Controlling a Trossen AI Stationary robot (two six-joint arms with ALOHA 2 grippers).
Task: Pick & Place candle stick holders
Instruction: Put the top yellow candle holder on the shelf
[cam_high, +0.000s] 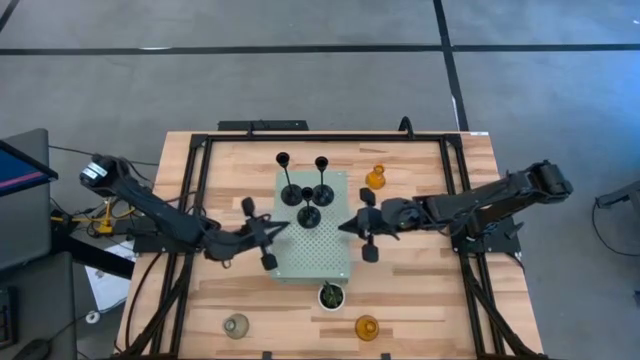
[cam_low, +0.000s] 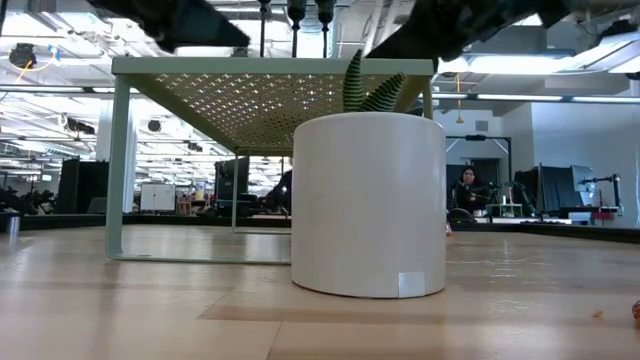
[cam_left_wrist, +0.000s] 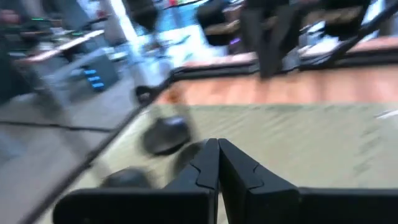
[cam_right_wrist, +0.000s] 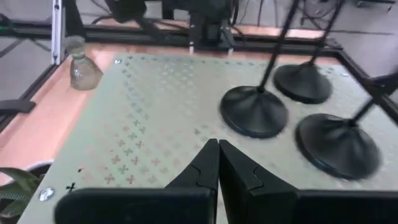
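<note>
Standing nearest the front edge of the pale wooden counter (cam_high: 420, 300) are three things in a row: a clear-grey glass candle holder (cam_high: 236, 325) toward the left, a small green plant in a round pot (cam_high: 331, 295) in the middle, and a squat amber glass candle holder (cam_high: 367, 327) toward the right. None of them is held, and both glass holders sit well apart from either arm, so they look like pieces not yet collected.

Just behind the plant lies the pale green perforated board (cam_high: 325, 255), a raised metal stand on thin legs. It seems to be the place where the holders are gathered. Over its left edge hangs the left gripper (cam_high: 275, 231), fingers pressed together with nothing between them. Facing it across the board, the right gripper (cam_high: 352, 226) hovers at the right edge, likewise pinched closed and empty. With both arms meeting over the board and carrying nothing, this reads as a pause between one placement and the next pick.

Farther back on the board stand three black candle stick holders (cam_high: 310, 215), each with a round base, thin stem and cup top, grouped close but apart from each other and upright. Beyond the board's far right corner, on the bare wood, sits a second amber glass holder (cam_high: 375, 179), also untouched.
</note>
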